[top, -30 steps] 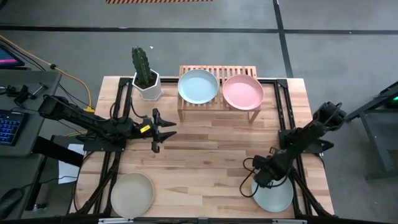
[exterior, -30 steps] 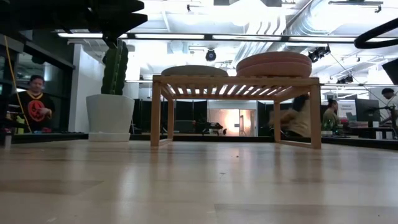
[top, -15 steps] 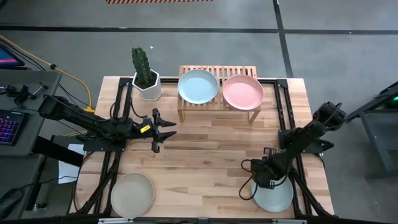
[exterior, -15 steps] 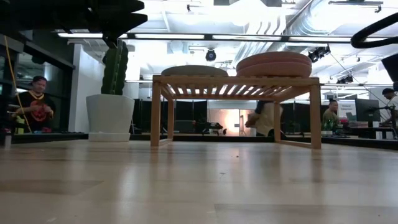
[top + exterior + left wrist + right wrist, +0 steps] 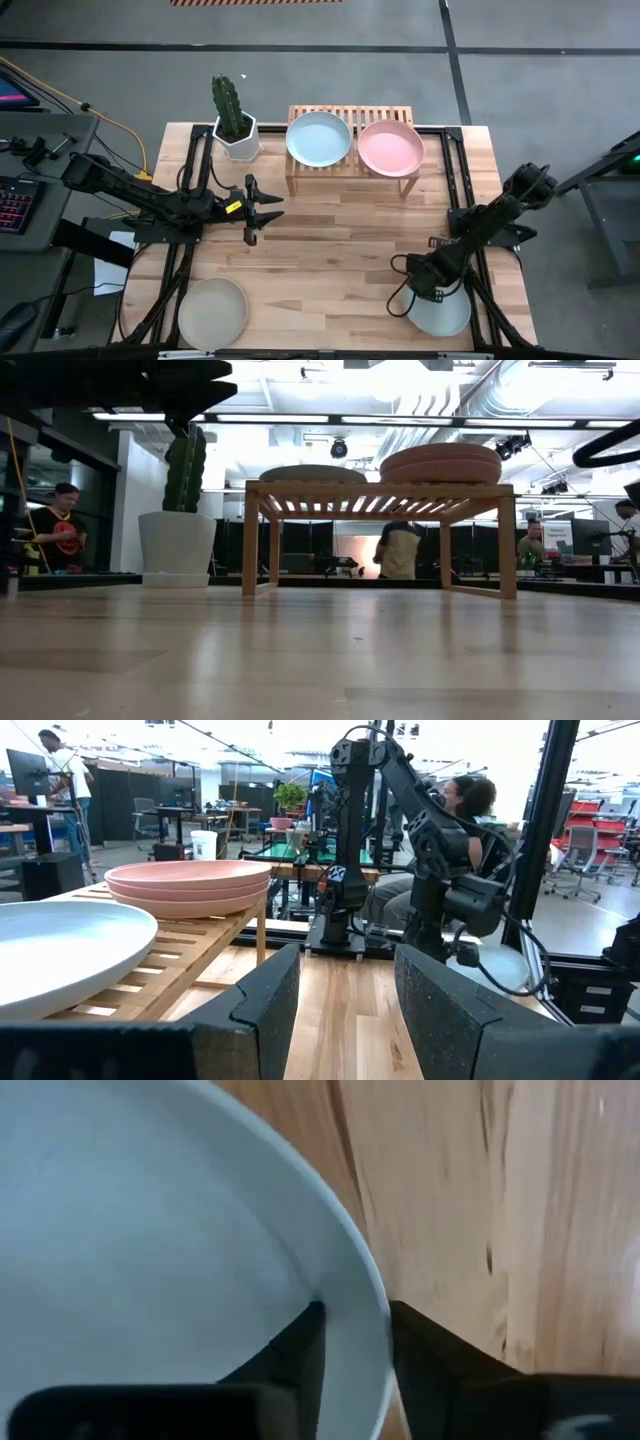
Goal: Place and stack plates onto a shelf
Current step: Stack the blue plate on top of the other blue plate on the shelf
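Observation:
The wooden shelf (image 5: 349, 165) stands at the table's far edge. On its slats rest a pale blue plate (image 5: 318, 138) and a stack of pink plates (image 5: 391, 148); both also show in the left wrist view, the blue plate (image 5: 60, 955) and the pink stack (image 5: 190, 885). A beige plate (image 5: 212, 312) lies flat at the near left corner. A pale green plate (image 5: 445, 318) lies at the near right. My right gripper (image 5: 415, 290) is at that plate's left rim, closing on it. My left gripper (image 5: 265, 210) hovers open over the table's left middle. My right gripper is about to grip the pale green plate by its rim (image 5: 362, 1305) on the side toward the table's middle. One finger (image 5: 300, 1345) is inside the plate and the other finger (image 5: 430, 1360) outside, coming from above and slanting down. The plate's far part is out of that view.
A white hexagonal pot with a cactus (image 5: 235, 128) stands left of the shelf. Bare wood (image 5: 340, 250) lies between the two arms and in front of the shelf. People move in the room beyond the table (image 5: 400, 550).
My right gripper has shifted slightly at the green plate's rim, toward the table's near edge. The left arm has kept still. A person has walked leftward behind the shelf in the low view.

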Controlling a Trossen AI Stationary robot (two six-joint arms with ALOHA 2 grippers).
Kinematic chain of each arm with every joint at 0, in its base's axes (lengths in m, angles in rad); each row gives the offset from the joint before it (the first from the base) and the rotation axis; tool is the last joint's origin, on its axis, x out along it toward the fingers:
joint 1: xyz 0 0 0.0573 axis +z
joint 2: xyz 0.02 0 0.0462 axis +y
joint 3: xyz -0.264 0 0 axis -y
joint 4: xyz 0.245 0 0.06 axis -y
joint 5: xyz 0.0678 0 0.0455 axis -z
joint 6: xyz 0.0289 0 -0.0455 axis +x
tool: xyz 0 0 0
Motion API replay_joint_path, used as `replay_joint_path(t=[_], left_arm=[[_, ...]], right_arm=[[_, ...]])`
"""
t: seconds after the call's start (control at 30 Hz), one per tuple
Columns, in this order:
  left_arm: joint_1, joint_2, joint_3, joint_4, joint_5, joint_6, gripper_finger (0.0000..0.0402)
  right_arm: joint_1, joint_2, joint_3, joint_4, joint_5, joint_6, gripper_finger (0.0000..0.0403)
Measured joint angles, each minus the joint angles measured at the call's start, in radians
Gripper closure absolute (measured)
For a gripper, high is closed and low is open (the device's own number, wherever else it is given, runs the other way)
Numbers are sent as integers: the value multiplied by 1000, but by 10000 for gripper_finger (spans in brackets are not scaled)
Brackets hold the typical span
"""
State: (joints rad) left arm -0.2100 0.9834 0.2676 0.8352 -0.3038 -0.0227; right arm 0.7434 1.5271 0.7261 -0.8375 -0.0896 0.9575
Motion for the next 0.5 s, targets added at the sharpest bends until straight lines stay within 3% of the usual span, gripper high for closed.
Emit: replay_joint_path(t=[0.3,0.5], left_arm=[[0,0,0,0,0,1,248],[0,0,0,0,0,0,248]], right_arm=[[-3,-20,20,-26,-9,43,394],[-18,-79,18,-13,38,111,401]])
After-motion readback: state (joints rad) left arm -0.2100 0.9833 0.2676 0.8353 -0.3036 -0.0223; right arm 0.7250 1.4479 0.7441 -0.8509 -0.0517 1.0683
